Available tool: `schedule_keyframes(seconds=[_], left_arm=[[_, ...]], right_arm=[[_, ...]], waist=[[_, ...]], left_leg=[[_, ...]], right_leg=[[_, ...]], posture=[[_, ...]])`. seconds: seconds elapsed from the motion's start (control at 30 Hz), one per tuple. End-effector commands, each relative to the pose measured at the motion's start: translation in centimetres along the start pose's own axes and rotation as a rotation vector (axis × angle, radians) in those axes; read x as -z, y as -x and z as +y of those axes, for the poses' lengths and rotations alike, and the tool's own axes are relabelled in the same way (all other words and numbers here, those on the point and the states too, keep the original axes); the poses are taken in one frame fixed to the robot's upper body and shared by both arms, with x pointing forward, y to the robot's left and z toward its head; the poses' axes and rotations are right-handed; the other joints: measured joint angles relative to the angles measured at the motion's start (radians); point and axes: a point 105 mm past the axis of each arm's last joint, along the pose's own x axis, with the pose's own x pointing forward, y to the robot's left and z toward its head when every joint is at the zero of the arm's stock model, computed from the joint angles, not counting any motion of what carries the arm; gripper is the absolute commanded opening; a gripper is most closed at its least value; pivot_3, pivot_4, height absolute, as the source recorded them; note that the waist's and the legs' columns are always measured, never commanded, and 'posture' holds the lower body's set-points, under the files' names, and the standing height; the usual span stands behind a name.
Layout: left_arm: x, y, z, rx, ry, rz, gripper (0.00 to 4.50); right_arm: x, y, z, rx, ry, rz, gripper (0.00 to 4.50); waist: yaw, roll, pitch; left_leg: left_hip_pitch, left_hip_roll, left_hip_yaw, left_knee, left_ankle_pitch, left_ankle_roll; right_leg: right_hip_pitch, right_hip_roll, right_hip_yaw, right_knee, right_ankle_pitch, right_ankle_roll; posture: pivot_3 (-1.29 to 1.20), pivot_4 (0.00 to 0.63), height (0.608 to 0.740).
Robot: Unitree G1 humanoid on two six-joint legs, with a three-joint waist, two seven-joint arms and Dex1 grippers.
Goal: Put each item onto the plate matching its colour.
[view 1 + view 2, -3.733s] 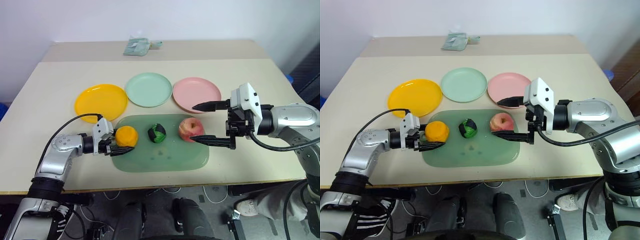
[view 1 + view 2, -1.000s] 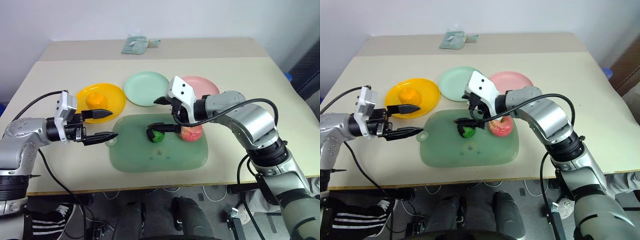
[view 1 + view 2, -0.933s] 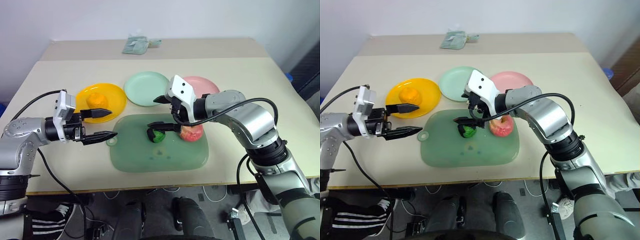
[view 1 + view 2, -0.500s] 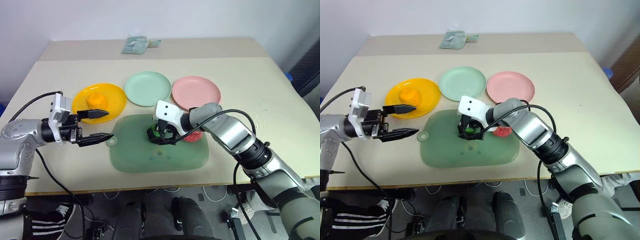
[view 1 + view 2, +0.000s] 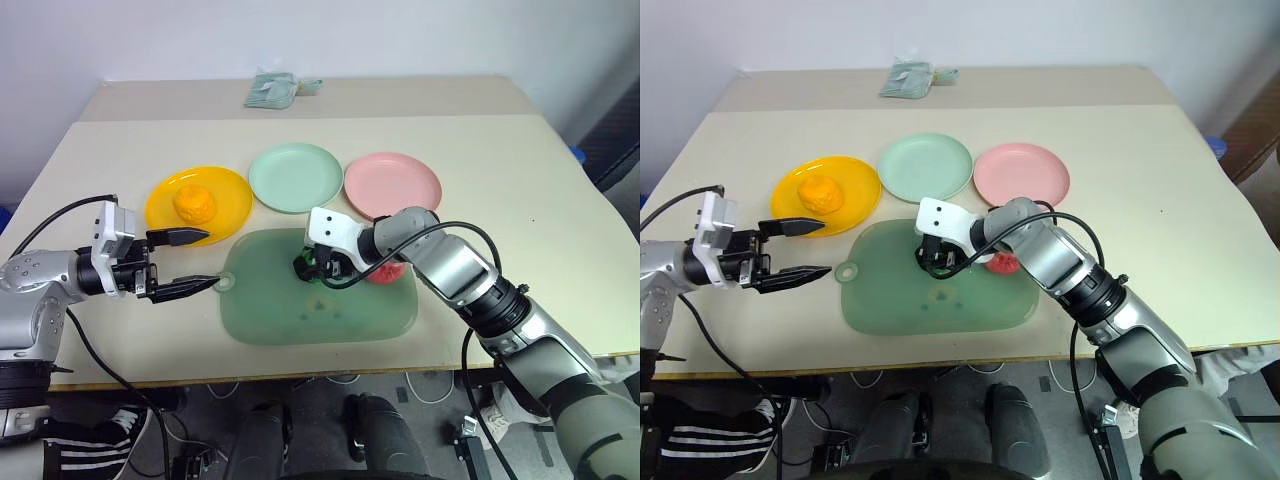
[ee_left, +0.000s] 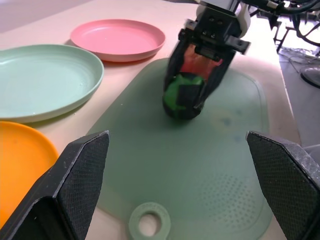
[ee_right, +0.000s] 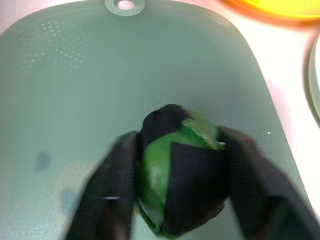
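Left claw (image 5: 185,260): stands wide open and empty, off the left edge of the green mat (image 5: 270,320), over bare tabletop (image 5: 520,180).
Right claw (image 5: 318,268): now closed onto the green-and-black lump (image 7: 177,190), a finger on either side; a second ago it hung open above the lump.
Orange fruit (image 5: 194,204): rests on the yellow-orange plate (image 5: 160,200), beyond the mat's left corner; earlier it sat on the mat in the left claw's grip.
Lump: on the mat, about its middle, not yet lifted as far as I can judge.
Mint green plate (image 5: 295,177): empty, just beyond the mat's far edge.
Apple (image 5: 385,272): on the mat, just right of the lump, partly hidden by the right arm.
Pink plate (image 5: 392,185): empty, beyond the mat's far right corner.
What changed: the right claw has dropped from above the mat and shut on the lump; the left claw has drawn back from the yellow-orange plate.
Meaning: one item is sorted; the second is gripped and appears ready to go to the mint green plate; the apple remains.
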Motion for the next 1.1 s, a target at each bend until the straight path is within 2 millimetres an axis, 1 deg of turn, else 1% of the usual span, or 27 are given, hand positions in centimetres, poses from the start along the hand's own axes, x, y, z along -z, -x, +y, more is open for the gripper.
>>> schedule_keyframes(seconds=[0.03,0.07,0.13,0.17,0.2,0.23,0.3,0.37,0.43,0.47,0.53,0.6,0.73,0.83,0.93,0.97,1.0,1.03,1.07,1.1], left_arm=[[-0.7,0.9,0.4,-0.024,-0.046,-0.016,4.50],[-0.8,1.0,1.0,-0.061,-0.046,-0.037,4.50],[-0.9,1.1,1.9,-0.121,-0.051,-0.073,4.50],[-1.2,1.2,2.9,-0.194,-0.059,-0.097,4.50],[-1.3,1.1,3.5,-0.226,-0.058,-0.116,4.50],[-1.4,1.0,3.9,-0.258,-0.073,-0.124,4.50],[-1.2,0.6,4.3,-0.295,-0.080,-0.119,4.50],[-1.0,0.3,4.4,-0.311,-0.072,-0.112,4.50],[-0.9,0.1,4.7,-0.332,-0.075,-0.109,4.50],[-1.0,0.0,4.8,-0.340,-0.075,-0.116,4.50],[-1.1,-0.2,4.9,-0.355,-0.081,-0.119,4.50],[-1.2,-0.2,5.0,-0.367,-0.089,-0.117,4.50],[-1.0,0.1,5.3,-0.415,-0.075,-0.098,4.50],[-0.8,0.2,5.5,-0.444,-0.066,-0.079,4.50],[-0.9,0.1,5.3,-0.440,-0.058,-0.089,4.50],[-1.0,0.0,5.3,-0.442,-0.068,-0.085,4.50],[-1.0,-0.1,5.2,-0.438,-0.072,-0.085,4.50],[-1.1,-0.2,5.1,-0.433,-0.067,-0.089,4.50],[-1.1,-0.2,5.0,-0.430,-0.065,-0.090,4.50],[-1.2,-0.2,4.9,-0.425,-0.073,-0.092,4.50]], right_arm=[[-2.2,0.7,-0.5,0.019,0.017,-0.091,1.88],[-3.8,1.2,-1.3,0.051,-0.004,-0.164,1.88],[-5.8,1.8,-2.5,0.098,-0.040,-0.263,1.88],[-6.9,2.2,-3.6,0.149,-0.054,-0.313,1.88],[-7.9,2.6,-5.0,0.213,-0.062,-0.356,1.88],[-8.7,2.8,-6.4,0.277,-0.069,-0.384,1.88],[-9.4,2.8,-8.6,0.383,-0.061,-0.402,1.88],[-9.5,2.5,-10.1,0.449,-0.060,-0.402,1.88],[-9.1,1.9,-11.3,0.498,-0.059,-0.377,1.88],[-8.7,1.4,-12.2,0.548,-0.051,-0.350,1.88],[-8.3,0.7,-13.2,0.603,-0.029,-0.321,1.88],[-7.5,0.1,-14.2,0.666,-0.060,-0.303,1.88],[-6.5,-0.9,-14.7,0.721,-0.063,-0.271,1.88],[-6.2,-1.6,-14.4,0.706,-0.094,-0.276,1.88],[-6.3,-2.2,-13.9,0.667,-0.139,-0.305,2.76],[-6.2,-2.1,-14.0,0.671,-0.136,-0.303,3.19],[-6.3,-2.1,-14.0,0.670,-0.140,-0.307,3.74],[-6.6,-1.9,-14.1,0.670,-0.144,-0.326,4.21],[-6.9,-1.6,-14.3,0.680,-0.137,-0.341,4.46],[-7.2,-1.2,-14.5,0.692,-0.135,-0.364,4.46]], waist=[[0.000,0.000,0.000],[0.000,0.000,0.000],[-0.002,0.000,0.000],[-0.002,0.000,0.000],[-0.001,0.000,0.000],[-0.001,0.000,0.000],[-0.002,0.000,0.000],[0.000,0.000,0.000],[-0.001,0.000,0.000],[-0.002,0.000,0.000],[-0.004,0.000,0.000],[-0.009,0.000,0.000],[-0.027,0.000,0.000],[-0.034,0.000,0.000],[-0.043,0.000,0.000],[-0.046,0.000,0.000],[-0.050,0.000,0.000],[-0.051,0.000,0.000],[-0.051,0.000,0.000],[-0.052,0.000,0.000]], left_leg=[[0.000,0.000,0.000,0.000,0.000,0.000],[0.000,0.000,0.000,0.000,0.000,0.000],[0.000,0.000,0.000,0.000,0.000,0.000],[0.000,0.000,0.000,0.000,0.000,0.000],[0.000,0.001,0.000,0.000,0.000,0.000],[0.000,0.000,0.000,0.000,0.000,-0.001],[0.000,0.000,-0.001,0.000,0.001,-0.001],[0.000,0.000,0.000,0.000,0.001,-0.001],[0.000,0.000,0.000,-0.001,0.001,-0.001],[0.000,-0.001,0.000,-0.001,0.001,-0.001],[0.000,-0.001,0.000,-0.001,0.001,-0.001],[0.000,0.000,0.000,-0.001,0.001,-0.002],[0.000,0.000,0.000,-0.002,0.002,-0.003],[0.000,0.000,0.000,-0.003,0.002,-0.003],[0.000,0.000,0.000,-0.003,0.002,-0.003],[0.000,0.000,0.000,-0.003,0.002,-0.003],[0.000,0.000,-0.001,-0.004,0.002,-0.003],[0.000,0.000,-0.001,-0.004,0.002,-0.003],[0.000,0.000,-0.001,-0.004,0.002,-0.003],[0.000,0.000,-0.001,-0.004,0.002,-0.003]], right_leg=[[0.000,0.000,0.000,0.000,0.000,0.000],[0.000,0.000,0.000,0.000,0.000,0.000],[0.000,0.000,0.000,0.001,0.000,0.000],[0.000,0.001,0.000,0.001,0.000,0.000],[0.000,0.001,0.000,0.001,0.000,0.000],[0.000,0.001,0.000,0.002,0.000,0.000],[0.000,0.001,0.000,0.001,0.001,0.000],[0.000,0.000,0.000,0.001,0.001,0.000],[0.000,-0.001,-0.001,0.000,0.001,0.000],[0.000,-0.001,-0.001,0.000,0.001,0.000],[0.000,-0.002,-0.001,0.000,0.001,0.000],[-0.001,-0.002,0.000,0.001,0.001,-0.001],[-0.001,-0.003,0.000,0.001,0.001,-0.001],[-0.001,-0.004,0.000,0.001,0.001,-0.001],[-0.002,-0.004,0.000,0.001,0.001,-0.001],[-0.002,-0.004,0.000,0.001,0.001,-0.001],[-0.002,-0.004,0.000,0.001,0.001,-0.001],[-0.002,-0.005,0.000,0.001,0.001,-0.001],[-0.002,-0.005,0.000,0.001,0.001,-0.001],[-0.002,-0.006,0.000,0.001,0.001,-0.001]], posture=[[0.00,0.150,0.734],[0.00,0.150,0.734],[0.00,0.150,0.734],[0.00,0.150,0.734],[0.00,0.150,0.734],[0.00,0.150,0.734],[0.00,0.150,0.734],[0.00,0.150,0.734],[0.00,0.150,0.734],[0.00,0.150,0.734],[0.00,0.150,0.734],[0.00,0.150,0.734],[0.00,0.150,0.734],[0.00,0.150,0.734],[0.00,0.150,0.734],[0.00,0.150,0.734],[0.00,0.150,0.734],[0.00,0.150,0.734],[0.00,0.150,0.734],[0.00,0.150,0.734]])
